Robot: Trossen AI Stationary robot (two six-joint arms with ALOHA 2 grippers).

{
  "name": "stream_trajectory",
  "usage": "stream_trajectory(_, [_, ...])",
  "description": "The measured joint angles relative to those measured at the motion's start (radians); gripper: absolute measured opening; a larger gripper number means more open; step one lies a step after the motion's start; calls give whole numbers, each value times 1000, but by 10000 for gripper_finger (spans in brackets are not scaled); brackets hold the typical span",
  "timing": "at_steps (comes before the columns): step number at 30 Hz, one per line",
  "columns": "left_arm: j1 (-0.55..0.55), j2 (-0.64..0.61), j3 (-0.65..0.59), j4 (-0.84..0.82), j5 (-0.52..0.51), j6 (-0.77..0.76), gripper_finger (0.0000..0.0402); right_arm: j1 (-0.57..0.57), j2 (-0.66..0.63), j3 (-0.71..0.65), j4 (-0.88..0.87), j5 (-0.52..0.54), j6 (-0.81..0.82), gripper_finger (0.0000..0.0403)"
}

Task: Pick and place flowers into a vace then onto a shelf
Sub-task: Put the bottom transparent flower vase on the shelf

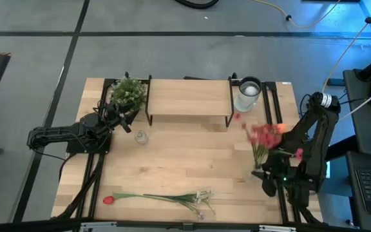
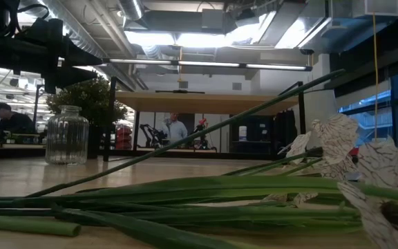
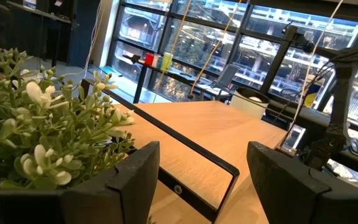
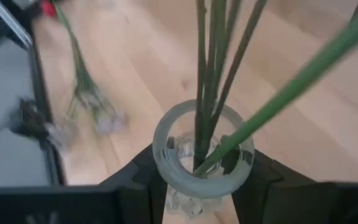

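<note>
Tabletop (image 1: 192, 161): light wood | floor (image 1: 172, 51): grey | room: seemingly office

Two clear glass vessels: ribbed jar (image 1: 141, 137), stem-filled vase (image 4: 202, 158). One bushy green potted plant (image 1: 127, 93). One light-wood shelf (image 1: 189, 98).

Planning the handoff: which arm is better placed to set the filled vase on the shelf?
Right. The right gripper holds the vase of flowers, jaws on either side of it. The left gripper is open by the potted plant.
</note>
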State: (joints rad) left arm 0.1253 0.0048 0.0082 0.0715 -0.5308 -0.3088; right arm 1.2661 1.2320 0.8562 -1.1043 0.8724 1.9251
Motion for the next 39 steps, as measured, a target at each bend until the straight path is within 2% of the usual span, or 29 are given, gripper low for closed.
stream_trajectory(3, [0,0,0,1,0,18,235,-73,-35,49,-123,-5,-81,129])
stream_trajectory(8, [0,5,0,1,-1,18,235,-251,-98,158,-211,16,-253,129])
stream_trajectory(12, [0,9,0,0,0,18,235,-416,-142,254,-191,26,-459,129])
stream_trajectory(16, [0,11,0,0,0,43,235,-601,-150,346,-84,7,-788,129])
stream_trajectory(19, [0,11,0,2,0,75,235,-748,-153,402,70,-33,-1055,129])
stream_trajectory(24, [0,11,0,7,-9,95,235,-995,-152,429,286,-190,-1349,129])
stream_trajectory(27, [0,11,0,6,-29,95,235,-1137,-138,429,333,-300,-1468,129])
stream_trajectory(34, [0,11,0,6,-77,95,235,-1433,-44,428,429,-547,-1623,129])
stream_trajectory(39, [0,11,0,6,-79,95,235,-1557,30,474,415,-606,-1698,129])
